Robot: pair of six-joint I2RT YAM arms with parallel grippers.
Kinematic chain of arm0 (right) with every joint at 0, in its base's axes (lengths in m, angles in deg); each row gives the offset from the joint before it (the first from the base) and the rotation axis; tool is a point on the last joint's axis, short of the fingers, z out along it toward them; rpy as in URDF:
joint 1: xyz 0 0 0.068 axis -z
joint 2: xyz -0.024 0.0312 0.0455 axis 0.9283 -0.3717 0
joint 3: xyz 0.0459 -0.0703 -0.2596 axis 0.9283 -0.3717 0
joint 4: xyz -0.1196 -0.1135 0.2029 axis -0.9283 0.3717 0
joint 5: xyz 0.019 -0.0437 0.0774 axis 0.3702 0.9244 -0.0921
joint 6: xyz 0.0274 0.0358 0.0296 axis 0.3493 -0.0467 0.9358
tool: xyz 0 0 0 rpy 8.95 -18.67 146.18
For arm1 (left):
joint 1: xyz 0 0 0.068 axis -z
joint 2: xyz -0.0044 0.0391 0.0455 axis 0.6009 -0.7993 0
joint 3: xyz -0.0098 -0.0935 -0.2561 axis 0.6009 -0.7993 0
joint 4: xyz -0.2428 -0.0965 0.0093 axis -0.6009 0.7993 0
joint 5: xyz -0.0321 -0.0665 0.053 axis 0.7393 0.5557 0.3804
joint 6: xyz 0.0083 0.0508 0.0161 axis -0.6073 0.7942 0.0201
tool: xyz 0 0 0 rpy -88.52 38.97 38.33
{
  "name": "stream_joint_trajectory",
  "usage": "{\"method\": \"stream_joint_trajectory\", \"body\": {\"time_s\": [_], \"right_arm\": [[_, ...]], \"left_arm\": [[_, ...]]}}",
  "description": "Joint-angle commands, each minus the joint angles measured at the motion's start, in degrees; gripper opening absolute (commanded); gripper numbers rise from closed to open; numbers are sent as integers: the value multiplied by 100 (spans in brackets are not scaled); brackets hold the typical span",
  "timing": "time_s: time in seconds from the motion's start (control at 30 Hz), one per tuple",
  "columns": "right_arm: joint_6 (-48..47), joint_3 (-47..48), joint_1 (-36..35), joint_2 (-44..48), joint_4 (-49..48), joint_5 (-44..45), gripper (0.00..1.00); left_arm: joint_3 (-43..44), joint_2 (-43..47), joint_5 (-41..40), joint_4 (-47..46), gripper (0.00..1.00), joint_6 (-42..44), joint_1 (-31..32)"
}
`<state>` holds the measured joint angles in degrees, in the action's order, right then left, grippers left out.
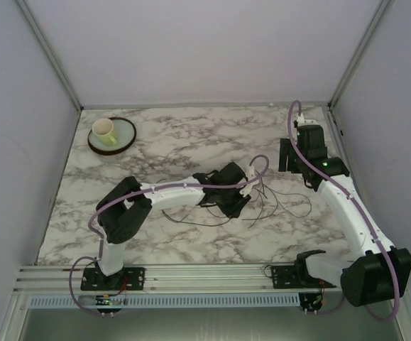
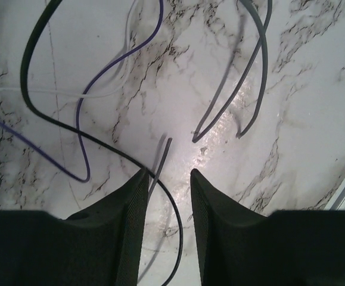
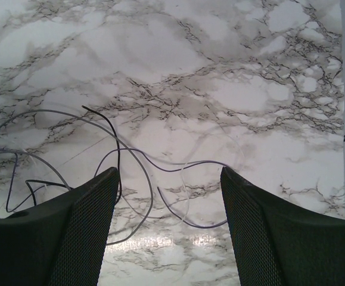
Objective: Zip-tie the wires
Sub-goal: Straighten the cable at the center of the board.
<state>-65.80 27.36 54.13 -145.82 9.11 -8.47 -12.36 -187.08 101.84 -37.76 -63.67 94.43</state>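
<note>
I judge this the gathering step: the wires (image 2: 78, 128) lie in loose loops on the tabletop (image 1: 191, 135), just ahead of the left tool (image 2: 168, 173). That tool is narrowly spread, with a grey strand end and a black loop running into its gap, nothing pinched. The right tool (image 3: 169, 170) hangs wide apart with more loops ahead-left; next the strands need drawing into one bundle, and no zip tie shows anywhere.
</note>
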Motion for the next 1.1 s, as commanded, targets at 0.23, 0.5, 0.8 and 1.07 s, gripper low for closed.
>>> {"method": "stream_joint_trajectory", "body": {"time_s": [0.23,0.5,0.8,1.07], "right_arm": [[-11,-68,79,130,-76,70,69],[-20,-79,103,148,-76,71,69],[-20,-73,116,166,-58,88,70],[-20,-46,118,179,-39,89,69]], "left_arm": [[418,-253,98,-82,32,169,121],[521,-587,46,17,31,236,123],[529,-718,-84,197,26,360,130],[316,-623,-13,211,10,361,157]]}}
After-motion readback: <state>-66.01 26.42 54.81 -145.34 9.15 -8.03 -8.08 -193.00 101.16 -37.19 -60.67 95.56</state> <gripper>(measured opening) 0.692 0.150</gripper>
